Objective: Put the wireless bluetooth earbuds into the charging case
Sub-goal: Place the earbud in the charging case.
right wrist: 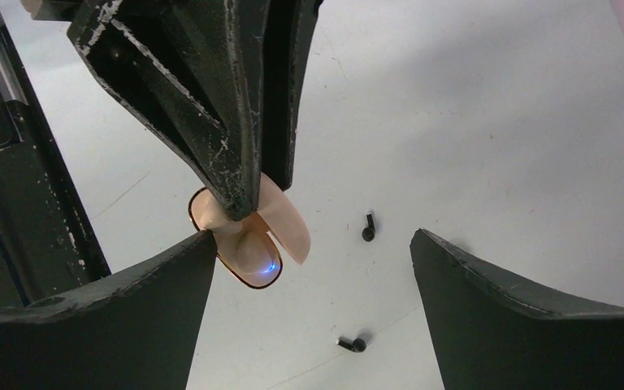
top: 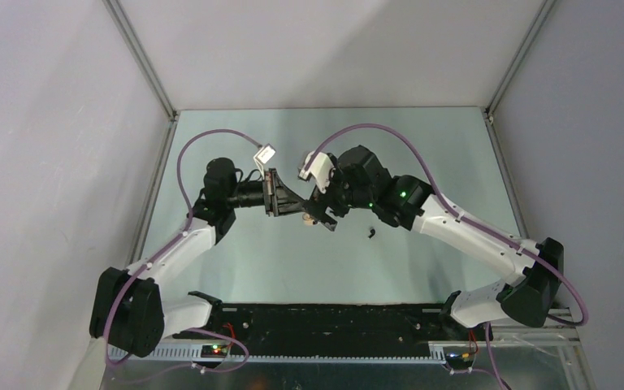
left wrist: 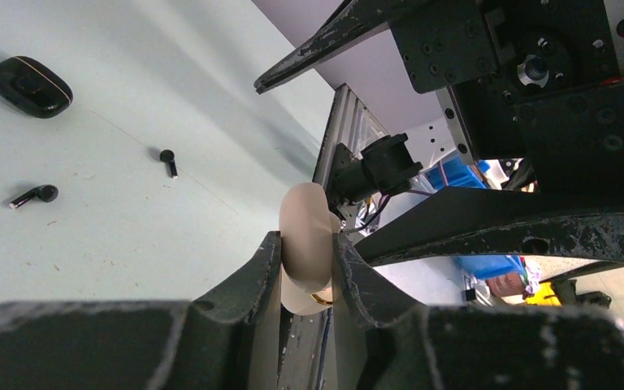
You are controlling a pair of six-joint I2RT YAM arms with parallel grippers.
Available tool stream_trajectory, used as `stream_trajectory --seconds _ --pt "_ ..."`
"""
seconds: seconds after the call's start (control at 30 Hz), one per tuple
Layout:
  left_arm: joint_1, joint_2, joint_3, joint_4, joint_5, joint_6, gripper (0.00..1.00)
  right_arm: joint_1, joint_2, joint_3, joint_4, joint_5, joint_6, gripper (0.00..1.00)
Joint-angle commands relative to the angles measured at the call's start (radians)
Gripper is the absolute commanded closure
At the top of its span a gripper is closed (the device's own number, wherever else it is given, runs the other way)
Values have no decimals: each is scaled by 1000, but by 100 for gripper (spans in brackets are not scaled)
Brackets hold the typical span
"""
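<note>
Here the left claw is clamped on a beige charging case, held above the bench with its lid open. The right claw stands wide just beside the case, holding nothing. One black earbud and a second earbud lie loose on the bench, apart from the case.

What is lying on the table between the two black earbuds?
Nothing; in the right wrist view the table is bare between the upper earbud and the lower earbud.

Two black earbuds loose, apart; beige charging case open, tilted.
</note>
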Motion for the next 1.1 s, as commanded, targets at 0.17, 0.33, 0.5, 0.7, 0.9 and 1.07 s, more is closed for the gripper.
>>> stream_trajectory --seconds 0.17,0.33,0.5,0.7,0.9,1.07 --pt "-3 -29 45 10 19 35 100 -15 -16 41 18 23 -16 6" --pt "-3 -26 47 7 16 38 100 -12 -24 41 -18 -63 -51 4" --pt "-3 -23 44 4 14 42 100 -9 -32 41 -25 -98 -31 4" --pt "-1 -20 40 -16 -9 74 100 -68 -92 59 -52 -203 -23 2" --pt "-1 55 53 -41 -3 104 100 -201 -143 53 -167 -373 -1 1" --pt "-5 105 89 -40 48 113 100 -229 -155 -17 -203 -438 -88 4"
